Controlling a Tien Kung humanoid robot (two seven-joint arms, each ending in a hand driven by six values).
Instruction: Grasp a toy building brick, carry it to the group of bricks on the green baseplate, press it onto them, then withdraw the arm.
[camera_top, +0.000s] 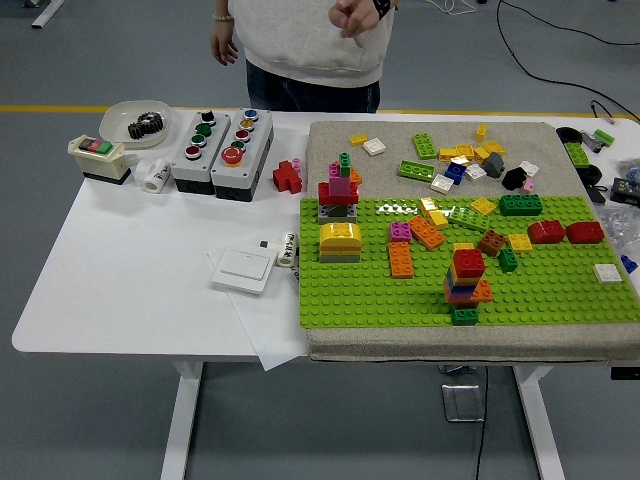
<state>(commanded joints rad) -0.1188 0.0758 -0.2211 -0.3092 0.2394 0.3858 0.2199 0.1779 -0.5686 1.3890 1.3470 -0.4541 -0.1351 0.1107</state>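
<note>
The white bench (130, 290) stands on a grey floor crossed by a yellow line behind it. At the bench's left end sits a small switch box (96, 157) with red and green keys, then a white dish (120, 118) holding a dark gear (146, 124), and two grey button boxes (220, 143) side by side. A red cross-shaped brick (287, 177) lies just right of them, and a white wall switch (243, 270) rests on a sheet of paper nearer the front edge.

The right half carries a grey mat (330, 140) with the green baseplate (540, 295) on it. On the baseplate, from the left, stand a red, pink and green tower (339, 188), a yellow domed stack (340, 241), orange bricks (402, 259), and a red-topped stack (467, 278); two red bricks (565, 232) lie further right. Loose bricks (462, 160) are scattered on the mat behind the baseplate.

A person in a pale sweatshirt stands at the far side, one hand (352, 15) raised with its fingers loosely curled, touching nothing. Neither of the robot's hands is in sight.
</note>
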